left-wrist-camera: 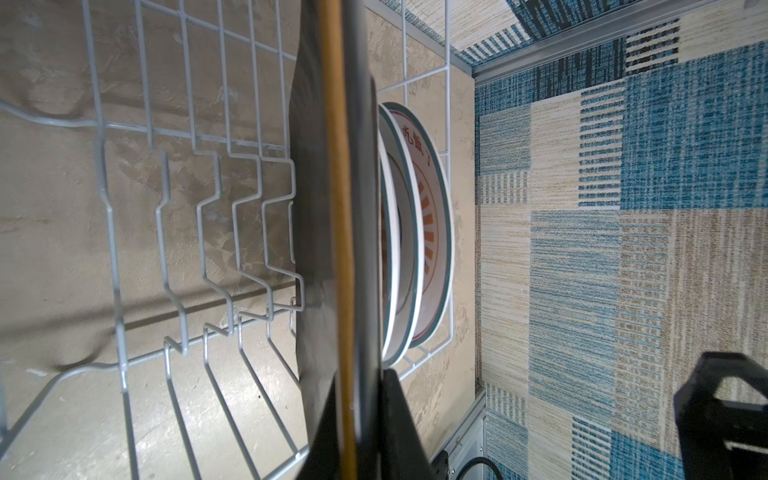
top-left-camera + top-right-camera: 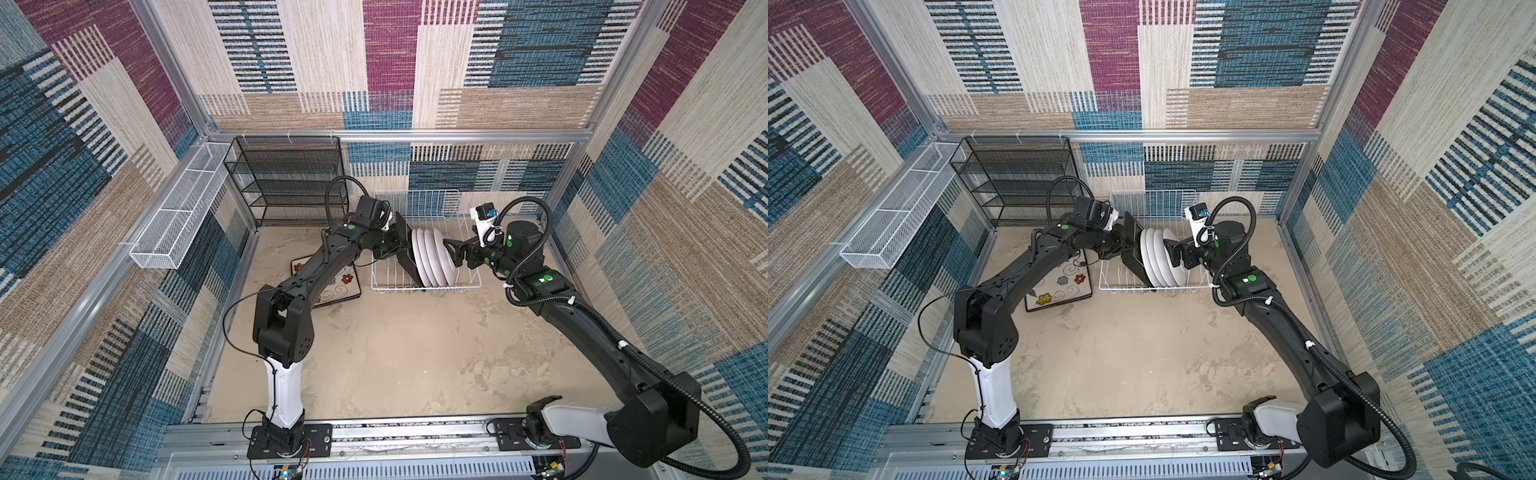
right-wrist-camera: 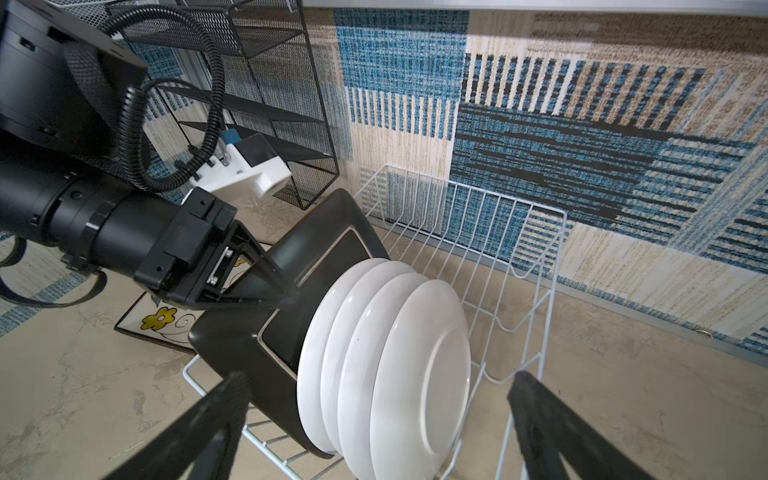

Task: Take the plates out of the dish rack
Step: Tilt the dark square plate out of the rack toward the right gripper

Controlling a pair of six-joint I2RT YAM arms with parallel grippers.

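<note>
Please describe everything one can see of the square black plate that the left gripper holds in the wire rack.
The square plate shows its glossy black back, with rounded corners and a thin pale line framing the middle panel; it looks ceramic. It stands on edge, tilted, in the dish rack, lower edge among the wires. The left gripper is shut on its rim. Four round white plates stand close beside it; contact cannot be judged.

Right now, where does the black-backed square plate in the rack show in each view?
Top view: square plate near centre, in dish rack.
Top view: square plate near centre.
Left wrist: square plate edge-on, mid-frame.
Right wrist: square plate mid-frame, back showing.
Landmark: round white plates beside it.
</note>
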